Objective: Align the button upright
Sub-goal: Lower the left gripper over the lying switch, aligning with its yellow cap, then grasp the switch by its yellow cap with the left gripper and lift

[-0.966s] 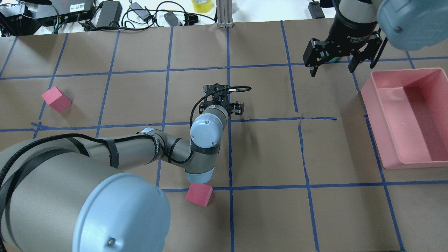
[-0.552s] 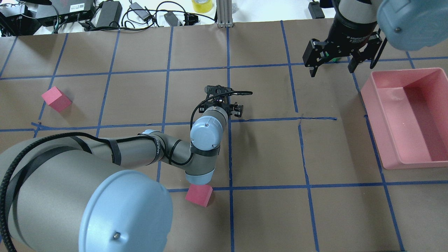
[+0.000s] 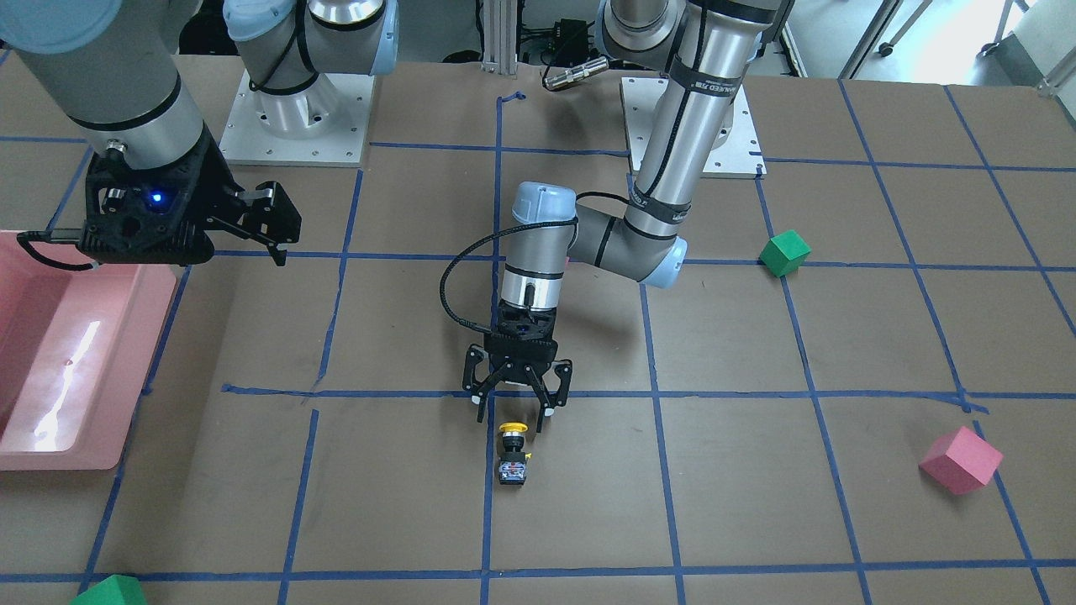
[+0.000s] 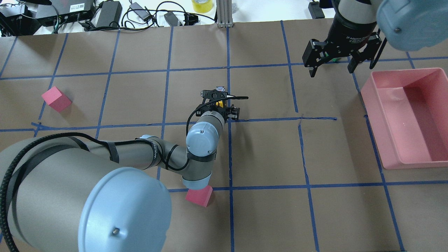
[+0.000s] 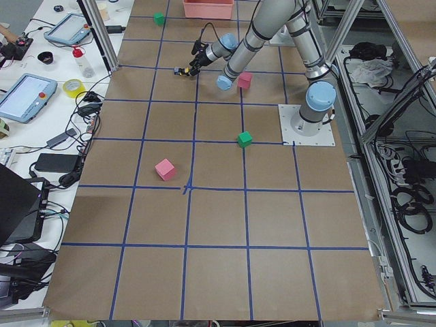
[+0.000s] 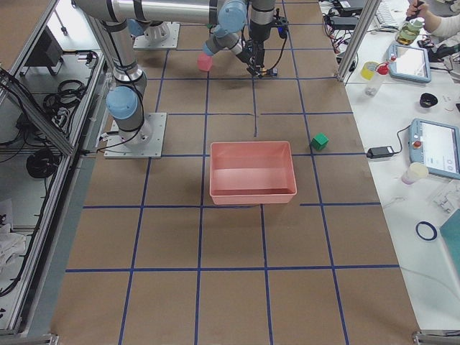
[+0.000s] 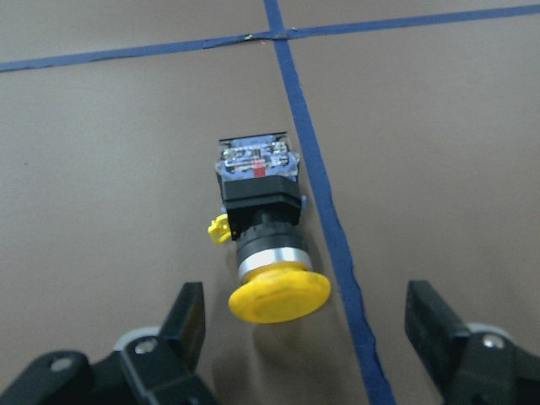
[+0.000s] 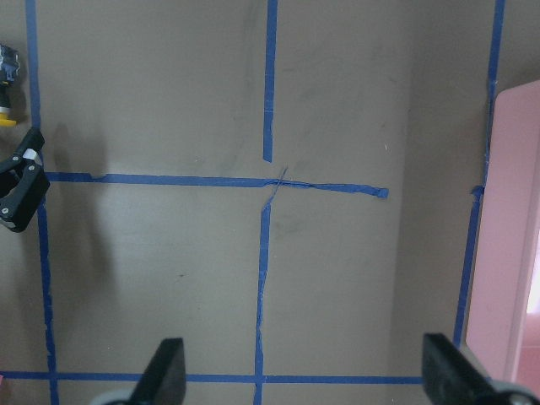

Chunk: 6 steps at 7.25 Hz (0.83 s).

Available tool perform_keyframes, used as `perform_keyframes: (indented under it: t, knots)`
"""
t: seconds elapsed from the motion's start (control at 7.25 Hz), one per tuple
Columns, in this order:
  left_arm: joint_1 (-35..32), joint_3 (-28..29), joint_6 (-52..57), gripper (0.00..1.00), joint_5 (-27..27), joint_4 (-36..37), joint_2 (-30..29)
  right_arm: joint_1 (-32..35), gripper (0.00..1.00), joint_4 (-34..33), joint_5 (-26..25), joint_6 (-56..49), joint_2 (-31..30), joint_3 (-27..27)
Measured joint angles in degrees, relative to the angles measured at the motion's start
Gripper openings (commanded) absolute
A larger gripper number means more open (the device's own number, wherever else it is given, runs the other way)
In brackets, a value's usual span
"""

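Front-facing view: the button [image 3: 513, 455] lies on its side on the surface, not upright, with its yellow cap turned toward the robot and its terminal face turned away. The left gripper [image 3: 513, 412] hangs just behind the button on the robot's side, spread wide and holding nothing. Overhead view: a second ago the gripper body covered the button entirely. The wrist has since drawn back toward the robot, so the cap and a sliver of the base now show past it. The right gripper [image 4: 332, 71] is parked well apart from the button, as is the pink bin [image 4: 379, 129]. Left wrist view: both fingers [image 7: 184, 329] stand clear on either side of the cap, touching nothing. A blue tape line [image 7: 325, 211] runs just beside the button. Right wrist view: that gripper's fingers are also spread with bare surface between them (the button shows only at the picture's edge). Side views: too small to add anything. Assessment: the retreat has opened a clear line to the button, but the task is not done. The button needs a grasp and a quarter turn onto its base. The round cap may roll if it is nudged.
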Motion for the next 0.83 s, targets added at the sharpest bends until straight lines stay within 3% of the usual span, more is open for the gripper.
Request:
perform_keyframes:
  t: [0.14, 0.28, 0.41, 0.55, 0.69, 0.83]
  knots:
    - [0.2, 0.1, 0.2, 0.77, -0.1, 0.0, 0.0, 0.0, 1.0, 0.0, 0.0, 0.0, 0.0, 0.0]
    - [0.3, 0.1, 0.4, 0.65, -0.1, 0.0, 0.0, 0.0, 1.0, 0.0, -0.1, 0.0, 0.0, 0.0]
    - [0.4, 0.1, 0.5, 0.39, -0.1, 0.0, 0.0, 0.0, 1.0, 0.0, -0.1, 0.1, 0.0, 0.0]
    - [0.4, 0.1, 0.6, 0.21, 0.1, -0.1, -0.1, 0.0, 1.0, 0.0, 0.0, 0.1, 0.0, 0.0]
    - [0.4, 0.0, 0.6, 0.11, 0.2, -0.3, -0.1, 0.0, 1.0, 0.0, 0.1, 0.1, 0.0, 0.0]
    - [0.4, 0.0, 0.6, 0.09, 0.3, -0.4, -0.1, 0.0, 1.0, 0.0, 0.0, 0.1, 0.0, 0.0]
